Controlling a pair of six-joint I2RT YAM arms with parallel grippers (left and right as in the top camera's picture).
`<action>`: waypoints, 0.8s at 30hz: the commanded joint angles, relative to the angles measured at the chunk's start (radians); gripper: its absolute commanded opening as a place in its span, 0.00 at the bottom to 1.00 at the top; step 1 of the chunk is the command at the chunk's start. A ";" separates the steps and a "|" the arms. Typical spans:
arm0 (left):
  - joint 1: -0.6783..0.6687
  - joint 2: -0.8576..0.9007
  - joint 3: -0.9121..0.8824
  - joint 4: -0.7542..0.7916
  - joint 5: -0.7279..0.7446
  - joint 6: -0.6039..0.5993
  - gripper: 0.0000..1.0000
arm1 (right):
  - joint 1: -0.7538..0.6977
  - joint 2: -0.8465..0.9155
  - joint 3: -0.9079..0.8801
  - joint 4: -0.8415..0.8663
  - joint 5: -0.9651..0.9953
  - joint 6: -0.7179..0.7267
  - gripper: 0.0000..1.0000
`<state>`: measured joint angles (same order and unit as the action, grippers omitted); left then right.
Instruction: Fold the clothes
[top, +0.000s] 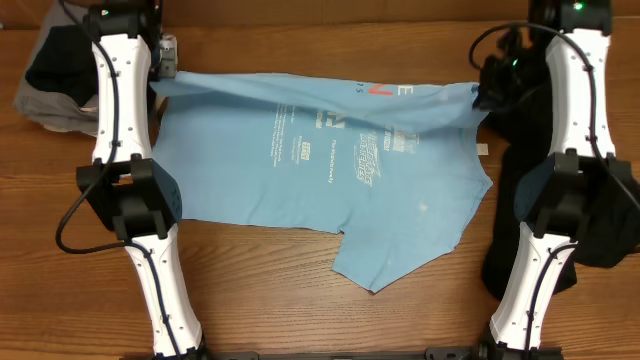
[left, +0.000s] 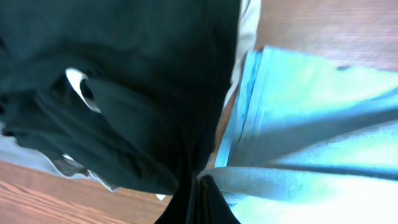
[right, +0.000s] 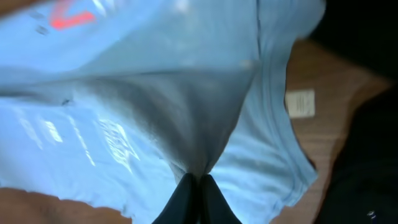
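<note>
A light blue T-shirt (top: 320, 170) with red and white lettering lies spread across the table. Its far edge is lifted and stretched taut between both grippers. My left gripper (top: 168, 72) is shut on the far left corner; in the left wrist view the fingertips (left: 202, 186) pinch a bunched fold of the blue T-shirt (left: 298, 137). My right gripper (top: 482, 92) is shut on the far right corner, and in the right wrist view the fabric (right: 155, 106) gathers into its closed tips (right: 198, 182). A black garment (top: 600, 220) lies at the right under the right arm.
A pile of dark and grey clothes (top: 50, 80) sits at the far left corner, filling the left wrist view's left side (left: 112, 87). A small white tag (right: 301, 102) lies on the wood beside the shirt. Bare wooden table (top: 300, 310) runs along the front.
</note>
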<state>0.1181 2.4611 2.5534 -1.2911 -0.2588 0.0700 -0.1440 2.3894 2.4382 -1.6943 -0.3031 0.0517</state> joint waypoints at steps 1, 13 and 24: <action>0.014 -0.011 -0.056 -0.002 0.017 -0.014 0.04 | -0.008 -0.025 -0.065 0.002 -0.011 -0.019 0.04; 0.011 -0.011 -0.241 0.028 0.050 -0.013 0.43 | -0.008 -0.025 -0.138 0.000 0.037 -0.027 0.35; 0.011 -0.044 0.087 -0.092 0.116 -0.029 1.00 | -0.015 -0.151 0.030 0.000 0.013 -0.025 0.59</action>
<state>0.1299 2.4634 2.4207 -1.3396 -0.1890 0.0551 -0.1513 2.3848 2.3592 -1.6962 -0.2710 0.0265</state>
